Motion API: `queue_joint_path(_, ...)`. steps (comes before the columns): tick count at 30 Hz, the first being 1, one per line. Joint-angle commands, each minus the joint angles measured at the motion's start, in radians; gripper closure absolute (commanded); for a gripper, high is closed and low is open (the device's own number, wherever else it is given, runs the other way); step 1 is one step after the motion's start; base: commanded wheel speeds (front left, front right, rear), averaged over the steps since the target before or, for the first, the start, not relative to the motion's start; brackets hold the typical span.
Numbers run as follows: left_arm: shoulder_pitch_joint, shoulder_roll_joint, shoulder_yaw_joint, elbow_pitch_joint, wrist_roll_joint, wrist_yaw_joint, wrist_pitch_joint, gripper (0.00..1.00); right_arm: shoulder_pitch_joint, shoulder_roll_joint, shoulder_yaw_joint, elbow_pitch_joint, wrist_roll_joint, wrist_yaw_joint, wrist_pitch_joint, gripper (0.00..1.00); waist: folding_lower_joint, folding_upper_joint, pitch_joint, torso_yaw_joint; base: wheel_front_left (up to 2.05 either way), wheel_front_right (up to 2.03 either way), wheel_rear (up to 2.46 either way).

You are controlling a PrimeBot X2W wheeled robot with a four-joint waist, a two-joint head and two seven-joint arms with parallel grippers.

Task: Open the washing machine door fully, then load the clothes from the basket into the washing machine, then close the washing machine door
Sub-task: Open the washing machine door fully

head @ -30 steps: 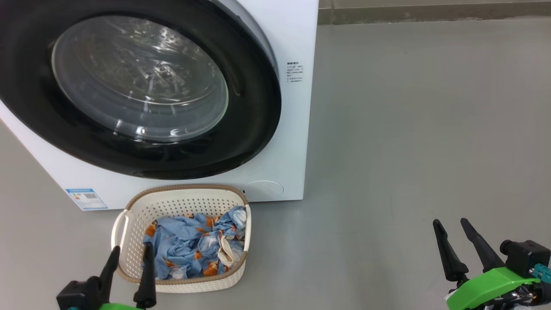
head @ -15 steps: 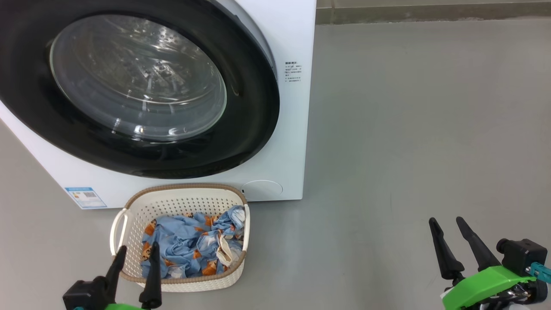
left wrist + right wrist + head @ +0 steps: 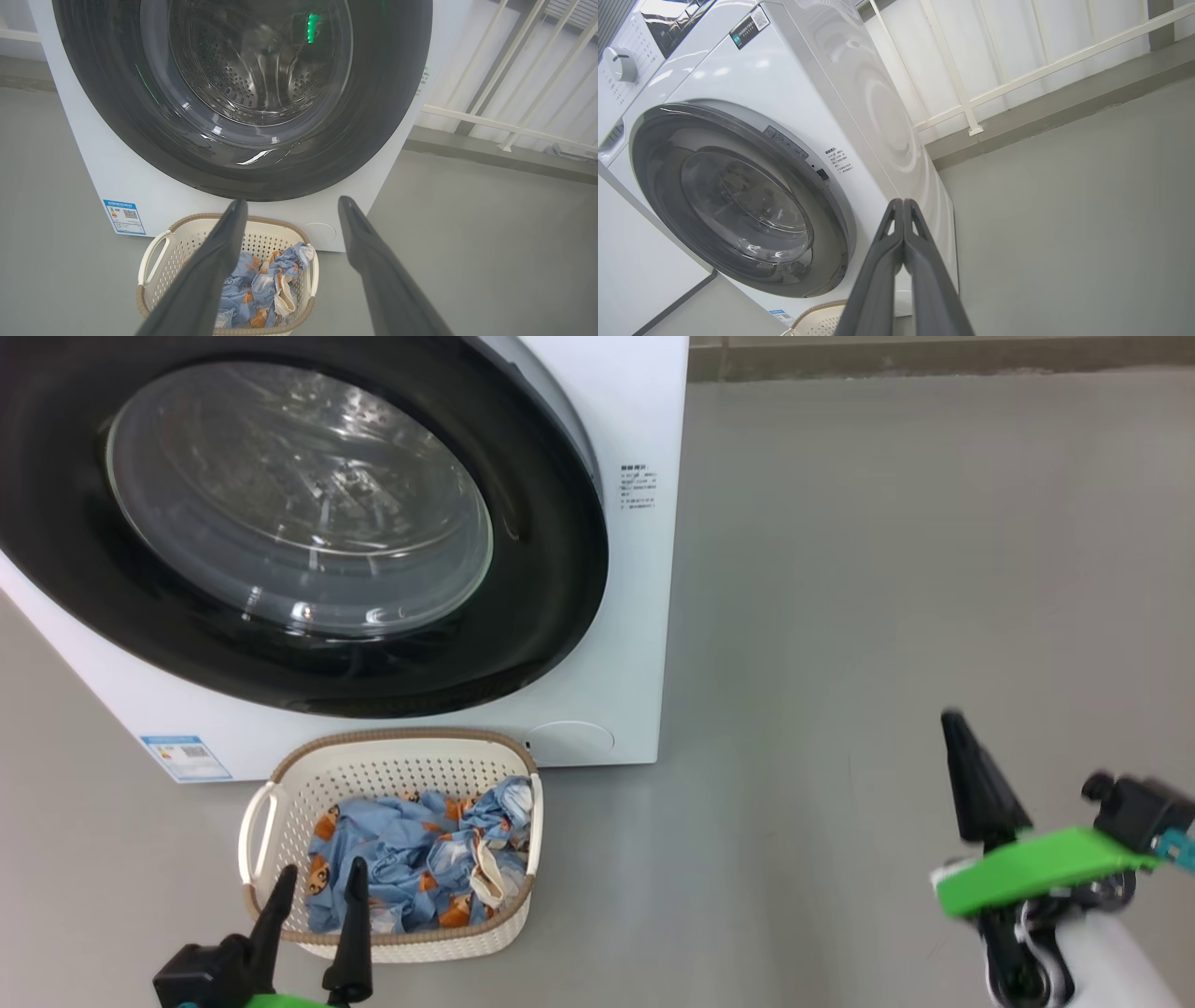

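1. Head cam sits up high, looking forward and down, fairly close to the washing machine [image 3: 635, 616]. The washing machine door [image 3: 551, 569] is cut off at the top and left, and the basket [image 3: 392, 737] is low in frame.
2. Left wrist cam is low and near, facing the door pretty much head-on over the basket.
3. Right wrist cam is off to the machine's right, tilted upward, catching its side panel and the white railing [image 3: 952, 70].
4. All three share the door and the basket rim.

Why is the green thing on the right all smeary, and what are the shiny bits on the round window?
Head view: the right tool is motion-blurred; glare streaks the washing machine door glass. Left wrist view: a green glint reflects there.
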Motion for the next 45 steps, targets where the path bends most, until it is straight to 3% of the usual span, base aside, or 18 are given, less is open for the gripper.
queue_joint_path(1,-0.013,0.008,0.028,-0.031,-0.005,-0.002,-0.007,0.00,-0.045,-0.005,0.022,-0.031,0.018,0.002,-0.012,1.00,0.0000,0.0000,0.005,0.001,0.00,0.00,0.00)
queue_joint_path(10,-0.048,0.004,0.017,-0.054,-0.003,-0.002,-0.007,0.00,-0.195,-0.013,0.013,-0.028,0.228,0.002,-0.012,1.00,0.0000,0.0000,0.050,0.025,0.00,0.00,0.00)
queue_joint_path(19,-0.107,0.001,-0.010,-0.066,-0.008,-0.002,-0.007,0.00,-0.339,-0.061,0.007,-0.040,0.422,0.002,-0.012,1.00,0.0000,0.0000,0.115,0.073,0.00,0.00,0.00)
queue_joint_path(25,-0.143,0.000,-0.021,-0.066,-0.013,-0.002,-0.007,0.00,-0.432,-0.109,0.073,-0.036,0.616,0.002,-0.005,1.00,0.0000,0.0000,0.158,0.099,0.00,0.00,0.00)
queue_joint_path(29,-0.174,0.000,-0.039,-0.066,-0.027,-0.002,-0.007,0.00,-0.504,-0.163,0.120,-0.013,0.768,0.002,0.084,1.00,0.0000,0.0000,0.195,0.127,0.00,0.00,0.00)
queue_joint_path(34,-0.196,0.000,-0.050,-0.067,-0.038,-0.002,-0.007,0.00,-0.555,-0.195,0.129,0.007,0.853,0.002,0.179,1.00,0.0000,0.0000,0.223,0.147,0.00,0.00,0.00)
queue_joint_path(45,-0.230,0.000,-0.077,-0.070,-0.056,-0.002,-0.007,0.00,-0.686,-0.228,0.116,0.099,1.006,0.002,0.542,1.00,0.0000,0.0000,0.281,0.186,0.00,0.00,0.00)
